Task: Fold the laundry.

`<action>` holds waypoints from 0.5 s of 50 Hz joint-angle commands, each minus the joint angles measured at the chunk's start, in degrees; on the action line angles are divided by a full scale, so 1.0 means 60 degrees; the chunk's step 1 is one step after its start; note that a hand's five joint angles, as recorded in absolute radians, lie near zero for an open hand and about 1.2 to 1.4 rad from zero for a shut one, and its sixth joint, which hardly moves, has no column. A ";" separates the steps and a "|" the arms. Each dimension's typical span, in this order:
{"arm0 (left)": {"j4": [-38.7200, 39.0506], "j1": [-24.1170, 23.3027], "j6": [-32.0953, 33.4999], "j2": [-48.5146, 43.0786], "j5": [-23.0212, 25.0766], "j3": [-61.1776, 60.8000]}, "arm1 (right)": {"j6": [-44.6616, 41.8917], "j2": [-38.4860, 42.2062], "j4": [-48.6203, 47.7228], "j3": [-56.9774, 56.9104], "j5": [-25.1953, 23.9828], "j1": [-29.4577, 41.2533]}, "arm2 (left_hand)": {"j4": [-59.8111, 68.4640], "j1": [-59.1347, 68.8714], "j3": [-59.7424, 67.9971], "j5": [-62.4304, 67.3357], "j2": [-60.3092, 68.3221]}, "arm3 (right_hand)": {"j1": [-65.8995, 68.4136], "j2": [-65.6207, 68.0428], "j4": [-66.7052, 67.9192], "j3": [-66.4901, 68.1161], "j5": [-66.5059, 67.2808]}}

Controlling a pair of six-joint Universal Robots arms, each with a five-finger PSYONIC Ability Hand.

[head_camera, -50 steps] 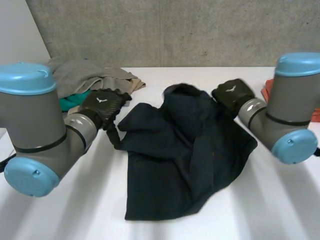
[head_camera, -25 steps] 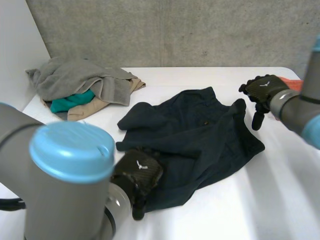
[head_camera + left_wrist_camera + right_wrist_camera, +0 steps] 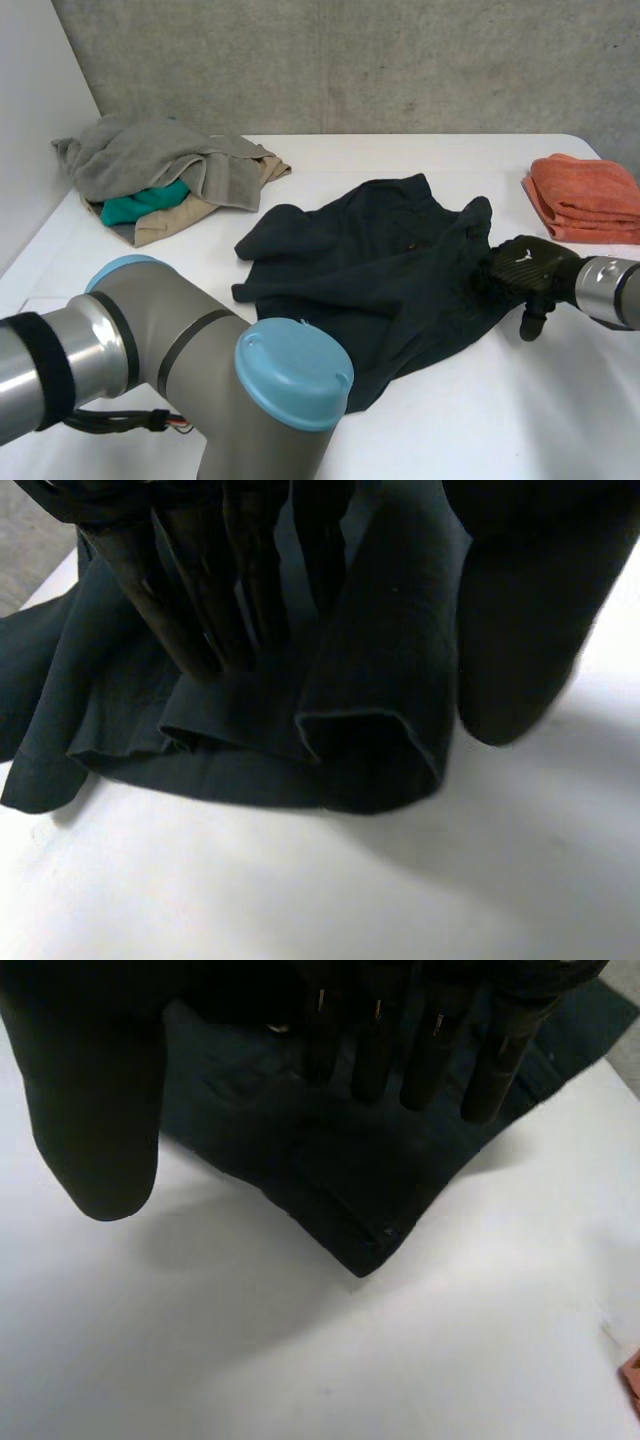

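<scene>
Dark garment [image 3: 370, 270] lies rumpled in the middle of the tabletop [image 3: 560, 400], not yet squared. My left hand [image 3: 185, 600] is on a folded-over edge of it. Its fingers are straight on the cloth and its thumb stands apart beyond a raised fold, gripping nothing. My right hand [image 3: 525, 272] is at the garment's corner toward the right edge, fingers relaxed over the hem, thumb on bare tabletop, released. Judgement: both are placed to take edges and spread the cloth flat.
</scene>
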 commanded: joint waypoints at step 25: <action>0.0721 0.1785 0.0129 0.4444 0.0686 0.1589 | 0.5595 -0.2514 -0.2649 -0.0898 0.0104 0.0116 | 0.7890 0.7527 0.7927 0.7903 0.7832 | 0.9011 0.9044 0.9177 0.9031 0.9369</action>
